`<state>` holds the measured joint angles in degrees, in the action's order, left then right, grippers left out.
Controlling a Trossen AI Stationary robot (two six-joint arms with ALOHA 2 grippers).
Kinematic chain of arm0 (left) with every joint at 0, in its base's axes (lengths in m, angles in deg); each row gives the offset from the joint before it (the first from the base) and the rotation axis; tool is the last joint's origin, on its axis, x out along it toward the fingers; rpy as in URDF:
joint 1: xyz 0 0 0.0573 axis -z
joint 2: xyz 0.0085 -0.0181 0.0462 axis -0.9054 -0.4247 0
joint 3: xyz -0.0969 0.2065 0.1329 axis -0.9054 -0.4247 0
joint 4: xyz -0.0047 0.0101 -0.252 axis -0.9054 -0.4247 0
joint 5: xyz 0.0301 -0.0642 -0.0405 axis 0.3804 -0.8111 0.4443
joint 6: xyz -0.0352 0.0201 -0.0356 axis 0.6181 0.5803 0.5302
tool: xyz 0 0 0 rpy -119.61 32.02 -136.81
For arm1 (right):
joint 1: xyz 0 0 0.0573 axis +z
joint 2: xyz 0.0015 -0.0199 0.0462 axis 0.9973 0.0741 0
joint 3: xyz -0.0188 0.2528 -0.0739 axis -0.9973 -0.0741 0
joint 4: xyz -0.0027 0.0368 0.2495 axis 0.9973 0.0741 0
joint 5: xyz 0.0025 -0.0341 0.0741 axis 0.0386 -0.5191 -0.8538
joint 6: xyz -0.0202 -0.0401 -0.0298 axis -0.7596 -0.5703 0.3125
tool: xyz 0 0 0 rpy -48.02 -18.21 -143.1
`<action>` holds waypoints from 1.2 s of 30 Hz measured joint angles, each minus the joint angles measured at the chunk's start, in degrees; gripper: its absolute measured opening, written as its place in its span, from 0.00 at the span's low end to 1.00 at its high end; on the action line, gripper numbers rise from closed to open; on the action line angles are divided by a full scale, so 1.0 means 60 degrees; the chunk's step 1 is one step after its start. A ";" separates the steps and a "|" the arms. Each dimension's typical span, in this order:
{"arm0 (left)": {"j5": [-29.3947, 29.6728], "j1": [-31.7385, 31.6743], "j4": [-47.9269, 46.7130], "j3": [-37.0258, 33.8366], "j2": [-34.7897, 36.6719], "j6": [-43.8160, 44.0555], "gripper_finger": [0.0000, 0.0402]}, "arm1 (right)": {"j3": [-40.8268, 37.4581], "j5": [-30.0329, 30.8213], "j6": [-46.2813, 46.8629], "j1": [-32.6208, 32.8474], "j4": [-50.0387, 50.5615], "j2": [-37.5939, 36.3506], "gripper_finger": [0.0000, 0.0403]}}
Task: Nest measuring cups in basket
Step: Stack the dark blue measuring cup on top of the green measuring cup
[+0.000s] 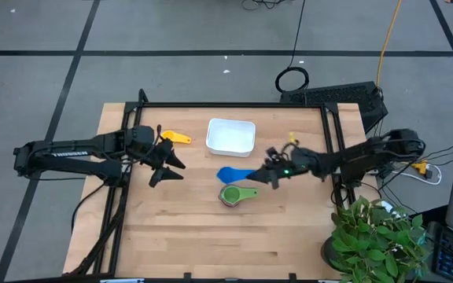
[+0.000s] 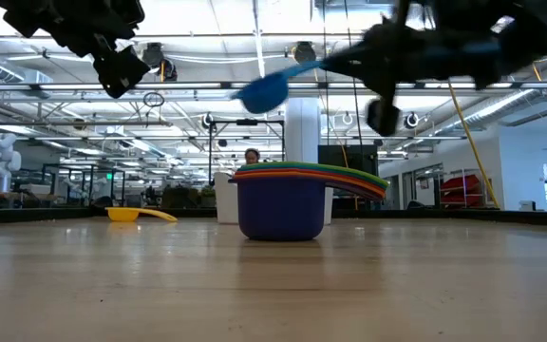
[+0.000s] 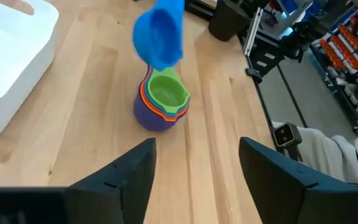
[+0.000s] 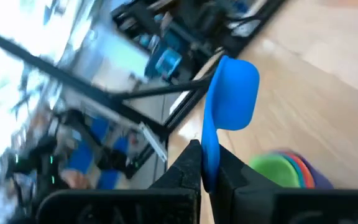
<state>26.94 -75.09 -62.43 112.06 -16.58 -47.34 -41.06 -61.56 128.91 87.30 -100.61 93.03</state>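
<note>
Right gripper [image 1: 267, 174] is up off the tabletop [image 1: 179, 236], fingers clamped tight on the flat handle of the blue measuring cup [image 1: 230, 174]. The bowl sticks out ahead of the fingertips, toward the left arm. From table height that blue cup hangs in the air, above and a touch to one side of the nested stack of cups [image 1: 234, 195]. The stack sits on the wood in front of the white basket [image 1: 231, 136], not in it: green cup innermost, what look like orange and red rims around it, a navy cup outermost, though the middle colours are hard to separate.

Left gripper [image 1: 166, 166] hovers over the left side of the tabletop, fingers spread and holding nothing. The yellow measuring cup [image 1: 174, 137] lies alone just beyond it, beside the basket's left edge, apart from both.
</note>
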 joint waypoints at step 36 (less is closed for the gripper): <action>0.0542 -0.0020 0.0475 0.0000 0.0000 -0.0267 0.40 | -0.0723 0.2185 0.2620 0.2137 -0.2088 0.1908 0.02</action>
<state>30.19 -75.21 -59.58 112.06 -16.58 -48.94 -45.39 -48.45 144.63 100.12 -113.14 104.47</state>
